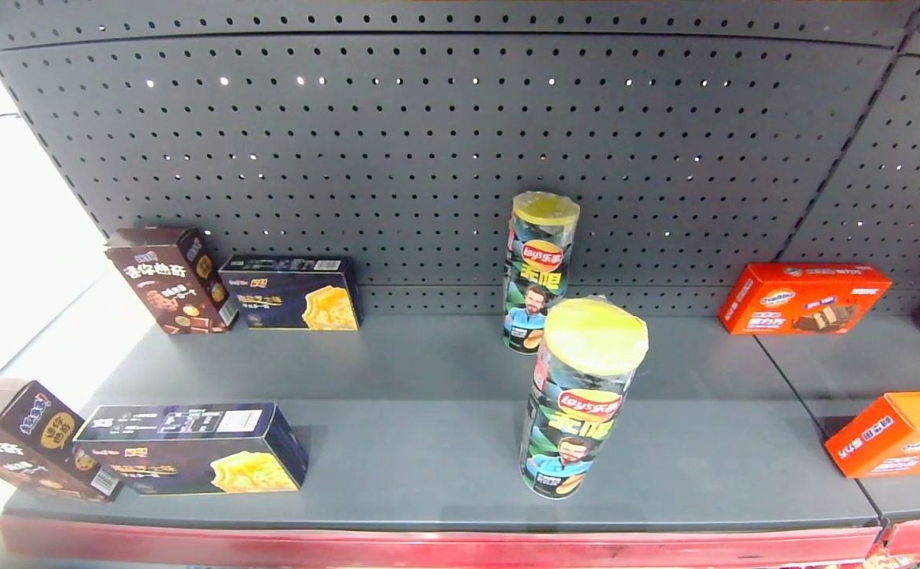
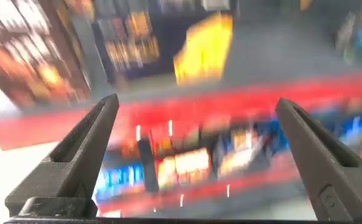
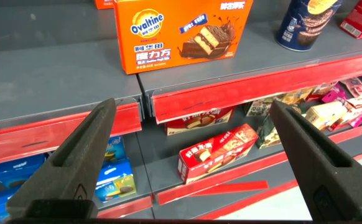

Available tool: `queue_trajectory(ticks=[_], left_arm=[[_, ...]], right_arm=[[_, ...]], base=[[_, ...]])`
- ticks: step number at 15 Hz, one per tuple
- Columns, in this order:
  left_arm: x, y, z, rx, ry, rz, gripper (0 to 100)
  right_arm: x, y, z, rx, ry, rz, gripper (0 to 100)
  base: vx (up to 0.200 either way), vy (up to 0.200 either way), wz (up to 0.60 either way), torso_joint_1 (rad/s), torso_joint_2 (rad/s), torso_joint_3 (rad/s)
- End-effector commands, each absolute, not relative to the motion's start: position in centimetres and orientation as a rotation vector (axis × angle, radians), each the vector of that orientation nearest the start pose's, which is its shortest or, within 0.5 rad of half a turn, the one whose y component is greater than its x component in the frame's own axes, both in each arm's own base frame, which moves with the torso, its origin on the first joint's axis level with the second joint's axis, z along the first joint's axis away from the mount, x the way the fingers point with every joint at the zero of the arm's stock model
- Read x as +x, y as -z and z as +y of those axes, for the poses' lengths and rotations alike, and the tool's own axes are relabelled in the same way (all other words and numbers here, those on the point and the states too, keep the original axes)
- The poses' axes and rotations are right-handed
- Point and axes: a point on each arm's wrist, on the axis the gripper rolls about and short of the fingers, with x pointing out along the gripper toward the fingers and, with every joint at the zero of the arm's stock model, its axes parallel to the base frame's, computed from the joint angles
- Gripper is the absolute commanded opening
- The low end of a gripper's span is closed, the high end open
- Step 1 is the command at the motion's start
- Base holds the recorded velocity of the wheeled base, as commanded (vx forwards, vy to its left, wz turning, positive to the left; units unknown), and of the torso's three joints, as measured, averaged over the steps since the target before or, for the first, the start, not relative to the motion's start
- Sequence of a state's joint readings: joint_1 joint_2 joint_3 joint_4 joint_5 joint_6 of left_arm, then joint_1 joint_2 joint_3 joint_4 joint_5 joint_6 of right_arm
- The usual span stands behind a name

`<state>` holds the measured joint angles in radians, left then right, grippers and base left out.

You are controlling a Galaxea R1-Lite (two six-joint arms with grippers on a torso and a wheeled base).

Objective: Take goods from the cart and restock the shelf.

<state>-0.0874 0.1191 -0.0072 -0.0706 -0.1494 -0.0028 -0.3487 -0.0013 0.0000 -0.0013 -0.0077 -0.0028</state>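
Observation:
On the grey shelf [image 1: 428, 442] stand two chip cans with yellow lids, one near the front [image 1: 578, 399] and one at the back [image 1: 537, 273]. Dark boxes with yellow snack pictures lie at the front left [image 1: 191, 449] and back left [image 1: 292, 294]. My left gripper [image 2: 196, 124] is open with nothing between its fingers, in front of the shelf's red edge [image 2: 231, 106] below a dark box with yellow print [image 2: 168, 43]. My right gripper [image 3: 193, 130] is open and empty before the red shelf edge [image 3: 231, 90], below an orange box [image 3: 181, 34].
Brown boxes sit at the left back [image 1: 171, 278] and left front [image 1: 25, 438]. Orange boxes lie at the right back [image 1: 804, 298] and right front [image 1: 899, 435]. A dark blue tub [image 3: 305, 22] stands beside the orange box. A lower shelf holds a red box [image 3: 215, 152] and blue packs [image 3: 116, 177].

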Motion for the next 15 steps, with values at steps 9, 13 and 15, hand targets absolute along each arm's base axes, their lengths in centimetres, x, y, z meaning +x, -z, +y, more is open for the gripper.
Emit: queue_trajectory(ticks=[9,13,15], left_arm=[[-1.66,-7.75,0.37,0.008,-0.026,0.075,100],[-1.64,-7.71,0.11,0.084,0.094,0.079,100],[-1.65,-7.7,0.04,0.083,0.129,0.079,100]], right_arm=[[-2.15,-7.58,0.76,-0.004,0.356,-0.002,100],[-2.15,-7.58,0.77,-0.007,0.354,-0.002,100],[-2.15,-7.56,0.77,-0.008,0.354,0.0,100]], base=[[0.0,0.0,0.0,0.0,0.0,0.0],[0.0,0.0,0.0,0.0,0.0,0.0],[0.0,0.0,0.0,0.0,0.0,0.0]])
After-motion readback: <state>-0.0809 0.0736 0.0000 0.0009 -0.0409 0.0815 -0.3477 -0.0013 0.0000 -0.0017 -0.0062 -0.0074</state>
